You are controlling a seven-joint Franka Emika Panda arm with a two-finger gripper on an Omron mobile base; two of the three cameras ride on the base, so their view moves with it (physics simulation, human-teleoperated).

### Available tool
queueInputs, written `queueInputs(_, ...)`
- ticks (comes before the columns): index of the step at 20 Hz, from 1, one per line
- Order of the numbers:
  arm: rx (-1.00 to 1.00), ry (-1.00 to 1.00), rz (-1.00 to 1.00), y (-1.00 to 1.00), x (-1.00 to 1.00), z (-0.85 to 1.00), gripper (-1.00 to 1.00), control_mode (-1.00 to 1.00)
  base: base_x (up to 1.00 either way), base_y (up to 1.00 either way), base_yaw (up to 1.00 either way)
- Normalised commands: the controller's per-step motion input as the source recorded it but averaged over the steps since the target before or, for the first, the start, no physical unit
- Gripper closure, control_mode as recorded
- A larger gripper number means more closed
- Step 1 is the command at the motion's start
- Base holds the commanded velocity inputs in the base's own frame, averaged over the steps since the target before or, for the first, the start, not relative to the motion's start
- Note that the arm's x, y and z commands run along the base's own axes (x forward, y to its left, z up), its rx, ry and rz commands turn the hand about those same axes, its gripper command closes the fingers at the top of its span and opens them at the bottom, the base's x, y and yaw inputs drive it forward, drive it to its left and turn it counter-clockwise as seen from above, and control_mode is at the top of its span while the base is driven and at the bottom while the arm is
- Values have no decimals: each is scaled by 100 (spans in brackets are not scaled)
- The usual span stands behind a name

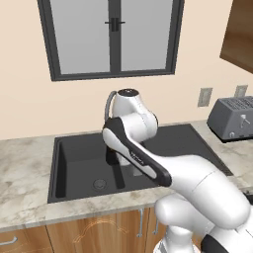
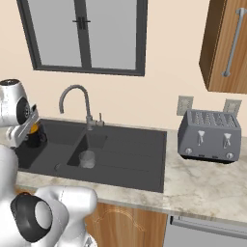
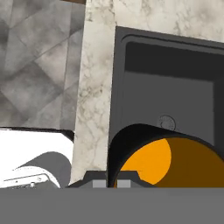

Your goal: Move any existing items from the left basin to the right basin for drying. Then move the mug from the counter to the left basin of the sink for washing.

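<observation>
With the glass (image 2: 87, 158) already upright in the right basin (image 2: 91, 144), we judge the second step under way: our jaws clench the rim of the mug (image 3: 168, 162), held upright, mouth up, over the left basin (image 3: 175, 100). Next: lower, then release.

Glossy white rounded arm (image 1: 197, 183), dark joints
</observation>
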Motion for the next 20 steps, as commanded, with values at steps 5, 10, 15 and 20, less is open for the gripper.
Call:
queueInputs(5, 13, 19, 0, 1, 58, -55, 100, -100, 0, 0, 0)
queueInputs(10, 2, 4, 0, 19, 56, -65, 100, -100, 0, 0, 0)
queueInputs(15, -3, -1, 0, 38, 39, -48, 100, -100, 0, 0, 0)
queueInputs(20, -7, -1, 0, 34, 29, -32, 100, -100, 0, 0, 0)
